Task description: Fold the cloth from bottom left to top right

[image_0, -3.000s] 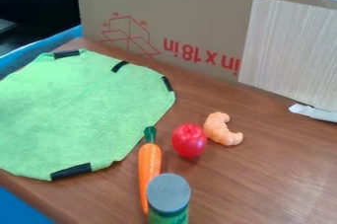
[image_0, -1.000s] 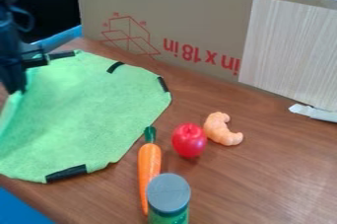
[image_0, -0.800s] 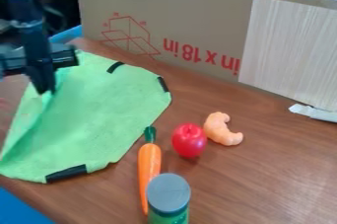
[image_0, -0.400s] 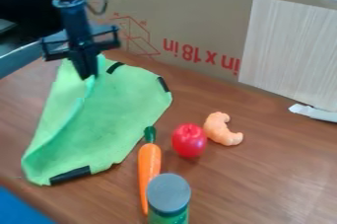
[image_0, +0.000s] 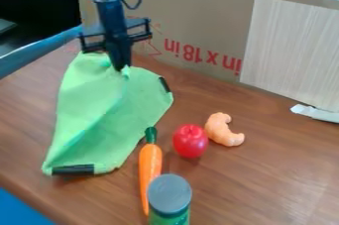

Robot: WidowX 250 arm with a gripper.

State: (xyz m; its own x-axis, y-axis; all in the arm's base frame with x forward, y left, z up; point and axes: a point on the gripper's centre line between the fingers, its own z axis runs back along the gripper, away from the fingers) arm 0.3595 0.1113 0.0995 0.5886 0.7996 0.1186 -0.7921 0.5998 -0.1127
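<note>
Currently: one gripper [image_0: 122, 69], eleven o'clock, apparently pinching green cloth [image_0: 106, 115] by its edge; lying part-folded, nine o'clock, on table [image_0: 265, 174]; step, fold-over; next, edge toward two o'clock, then release.

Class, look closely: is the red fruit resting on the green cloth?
No, the red fruit sits on bare brown table, right of the green cloth.

Carrot [image_0: 151, 162] right of cloth [image_0: 99, 115].
</note>
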